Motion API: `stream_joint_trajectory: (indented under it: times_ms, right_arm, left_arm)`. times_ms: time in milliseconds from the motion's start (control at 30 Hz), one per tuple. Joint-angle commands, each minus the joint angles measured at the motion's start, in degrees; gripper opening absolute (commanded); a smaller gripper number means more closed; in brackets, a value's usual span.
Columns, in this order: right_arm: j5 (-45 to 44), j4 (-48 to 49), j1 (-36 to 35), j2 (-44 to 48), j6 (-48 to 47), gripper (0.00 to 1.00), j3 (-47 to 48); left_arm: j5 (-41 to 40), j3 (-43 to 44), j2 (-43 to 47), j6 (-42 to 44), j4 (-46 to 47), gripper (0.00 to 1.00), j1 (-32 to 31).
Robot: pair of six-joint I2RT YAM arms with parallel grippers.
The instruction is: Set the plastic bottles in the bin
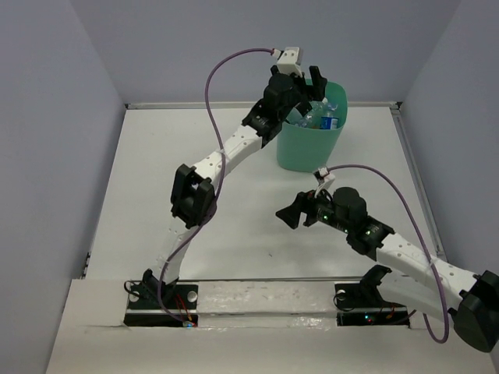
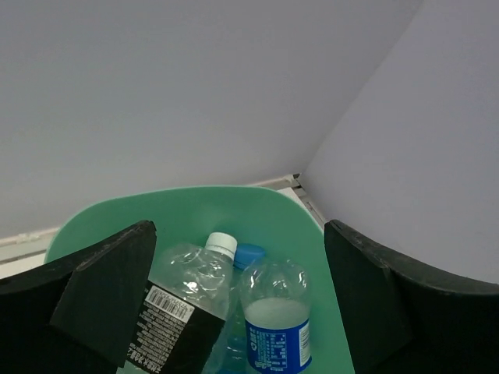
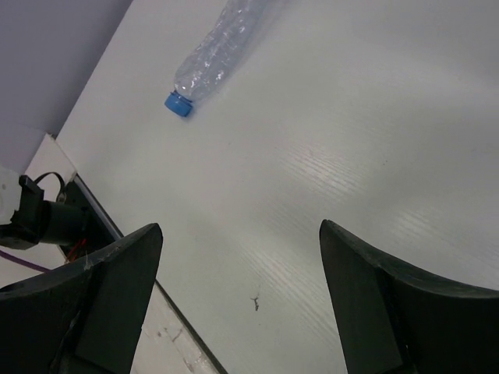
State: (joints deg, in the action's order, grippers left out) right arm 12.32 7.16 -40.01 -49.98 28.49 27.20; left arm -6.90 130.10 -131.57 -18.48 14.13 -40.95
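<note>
The mint-green bin (image 1: 308,148) stands at the back of the table. Inside it lie a clear bottle with a white cap and black label (image 2: 187,296), a bottle with a blue label (image 2: 277,312), and a third bottle of which only the blue cap (image 2: 249,253) shows. My left gripper (image 1: 306,93) hangs open and empty just above the bin's rim (image 2: 195,206); its fingers (image 2: 109,296) frame the bottles. My right gripper (image 1: 291,212) is open and empty over bare table. In the right wrist view a crushed clear bottle with a blue cap (image 3: 209,56) lies on the table beyond the gripper (image 3: 242,234).
The white table (image 1: 156,171) is walled on three sides by grey panels. A raised rail runs along its right edge (image 1: 413,171). The arm bases and a cable sit at the near edge (image 3: 47,218). The loose bottle does not show in the top view.
</note>
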Motion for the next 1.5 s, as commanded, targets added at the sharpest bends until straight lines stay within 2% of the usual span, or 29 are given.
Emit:
stream_joint_trajectory:
  times_ms: [0,67,167,267,367,400,433,500,533,567,600,667,733,833,1000,1167,1267,1367,1400,1433,1467]
  right_arm:
    - [-4.1,3.8,-1.6,-4.6,-0.8,0.88,4.2]
    - [-6.4,5.1,-2.3,-6.9,-0.6,0.9,5.6]
    - [-8.1,6.3,-4.7,-11.9,0.2,0.94,8.3]
    - [-13.4,7.2,-8.8,-17.6,0.5,0.98,11.7]
    - [-18.0,6.9,-12.3,-24.3,1.0,1.0,18.0]
    - [-20.2,6.9,-12.8,-26.1,1.9,1.0,21.2]
    - [-21.3,6.8,-13.3,-28.0,2.3,1.0,22.6]
    - [-23.9,6.7,-14.5,-33.6,3.8,1.0,25.7]
    - [-24.5,6.8,-14.5,-35.4,4.4,1.0,28.3]
    - [-25.5,6.9,-15.0,-39.3,5.1,1.0,29.7]
    - [-25.5,6.7,-15.0,-41.1,5.3,1.0,31.1]
    - [-25.3,7.1,-15.0,-46.1,6.2,1.0,35.1]
    - [-25.2,7.0,-15.0,-49.7,6.2,1.0,38.2]
    - [-27.4,6.4,-15.0,-56.9,5.8,1.0,45.7]
    - [-30.7,2.9,-15.0,-68.4,4.1,0.99,60.6]
    - [-31.0,-3.7,-13.3,-80.1,7.0,0.95,71.3]
    - [-29.7,-5.8,-13.3,-84.3,8.2,0.9,77.6]
    - [-28.8,-7.1,-13.3,-87.0,9.4,0.65,80.5]
    - [-29.1,-7.1,-13.3,-86.7,10.1,0.55,80.0]
    - [-29.6,-6.6,-13.3,-85.2,10.2,0.38,79.3]
    - [-30.6,-4.9,-13.3,-84.2,10.1,0.31,77.2]
  left_arm:
    - [1.0,2.5,14.8,4.6,1.4,0.99,-0.2]
    - [0.6,0.7,19.1,6.0,-1.6,0.99,-0.1]
    - [-0.4,-8.1,29.1,7.8,-3.7,0.99,0.1]
    - [-2.1,-16.1,38.5,8.0,-8.4,0.99,0.3]
    - [-3.7,-26.4,49.5,6.3,-11.8,0.99,0.4]
    - [-3.7,-33.4,52.6,5.5,-12.1,0.99,0.4]
    - [-4.0,-36.7,59.1,4.3,-12.5,0.99,0.4]
    - [-5.2,-42.8,65.4,2.1,-16.0,0.99,0.4]
    - [-5.3,-48.8,68.8,1.2,-17.1,0.99,0.3]
    - [-5.2,-52.5,75.7,0.6,-17.9,0.99,0.4]
    - [-6.4,-59.3,79.0,0.5,-18.2,0.99,0.3]
    - [-11.0,-67.3,88.0,0.7,-21.1,0.99,0.4]
    - [-14.4,-71.1,93.8,0.9,-24.1,0.99,0.4]
    - [-18.1,-77.7,98.5,1.8,-27.8,0.99,0.4]
    - [-22.3,-86.8,102.6,4.6,-27.5,0.99,0.4]
    - [-22.7,-88.2,107.4,4.8,-25.1,0.99,0.4]
    - [-21.8,-88.5,108.8,4.5,-25.1,0.99,0.5]
    - [-21.4,-88.7,109.6,4.3,-25.4,0.99,0.5]
    - [-21.1,-88.7,109.9,4.2,-25.4,0.99,0.5]
    - [-21.0,-88.7,110.0,4.2,-25.3,0.99,0.5]
    - [-20.8,-88.7,110.4,4.2,-25.4,0.99,0.5]
